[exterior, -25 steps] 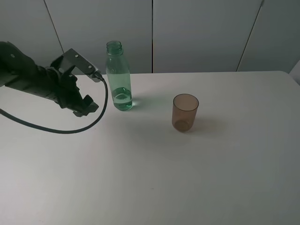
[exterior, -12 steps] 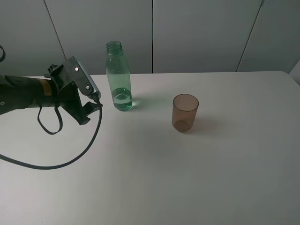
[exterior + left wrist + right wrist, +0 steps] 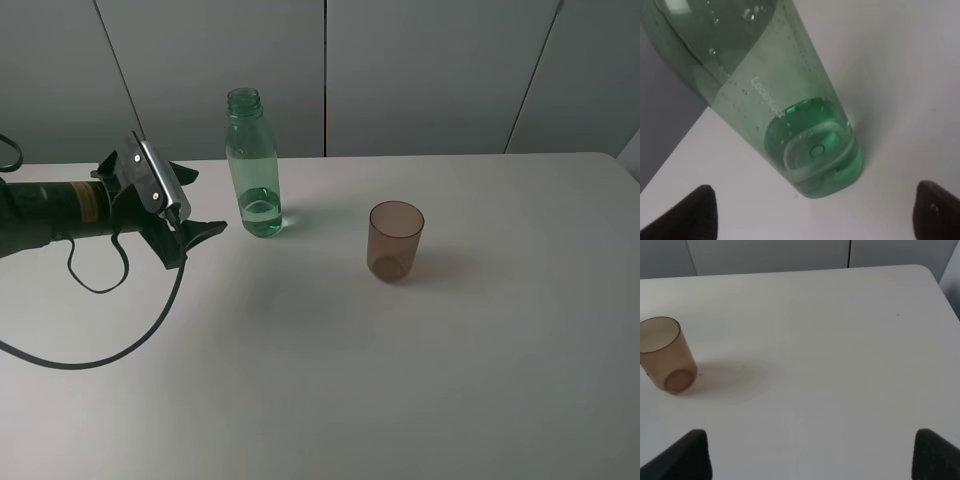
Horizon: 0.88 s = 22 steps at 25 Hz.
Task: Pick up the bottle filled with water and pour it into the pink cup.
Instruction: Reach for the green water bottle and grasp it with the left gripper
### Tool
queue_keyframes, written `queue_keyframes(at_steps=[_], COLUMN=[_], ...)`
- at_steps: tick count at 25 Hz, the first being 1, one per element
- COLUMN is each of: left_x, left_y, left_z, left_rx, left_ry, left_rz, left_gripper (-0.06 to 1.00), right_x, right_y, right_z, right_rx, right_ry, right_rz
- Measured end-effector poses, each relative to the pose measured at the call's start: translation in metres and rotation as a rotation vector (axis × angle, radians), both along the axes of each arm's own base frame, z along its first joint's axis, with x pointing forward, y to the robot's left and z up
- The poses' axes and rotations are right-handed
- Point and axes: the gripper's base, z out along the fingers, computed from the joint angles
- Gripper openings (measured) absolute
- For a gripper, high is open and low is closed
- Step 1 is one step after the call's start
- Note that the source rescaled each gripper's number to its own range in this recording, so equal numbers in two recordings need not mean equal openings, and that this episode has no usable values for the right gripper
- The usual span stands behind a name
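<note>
The green transparent bottle (image 3: 252, 170) stands upright and uncapped at the back of the white table, with water in its lower part. The pink cup (image 3: 396, 240) stands upright to its right, apart from it. My left gripper (image 3: 197, 203) is open, just left of the bottle's lower body and pointing at it without touching. In the left wrist view the bottle (image 3: 790, 115) fills the space ahead of the gripper (image 3: 815, 215), between the two dark fingertips (image 3: 695, 212). My right gripper (image 3: 812, 455) is open and empty; its view shows the cup (image 3: 665, 354) some way off. The right arm is out of the high view.
The white table (image 3: 400, 380) has its back edge against grey wall panels just behind the bottle. A black cable (image 3: 110, 350) loops from the left arm onto the table at the left. The table's right corner shows in the right wrist view (image 3: 925, 270).
My left arm has swung and rolled its wrist, so the gripper now points level at the bottle's lower body with its fingers spread. Bottle and cup have not moved.
</note>
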Motion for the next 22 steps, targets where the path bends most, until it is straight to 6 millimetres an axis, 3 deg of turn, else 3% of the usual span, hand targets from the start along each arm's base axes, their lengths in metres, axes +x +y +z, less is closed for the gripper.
queue_keyframes(at_steps=[9, 18, 22], left_x=[0.026, 0.031, 0.038], left_y=[0.013, 0.007, 0.003], left_z=[-0.004, -0.028, -0.026], left_rx=[-0.168, -0.234, -0.239], left_ry=[0.081, 0.099, 0.079], left_rz=[0.106, 0.005, -0.046], left_gripper=[1.0, 1.0, 1.0], right_x=[0.0, 0.0, 0.0], right_y=[0.0, 0.0, 0.0], right_z=[0.0, 0.0, 0.0], right_rx=[0.0, 0.0, 0.0], right_ry=[0.0, 0.0, 0.0], right_rz=[0.0, 0.0, 0.0])
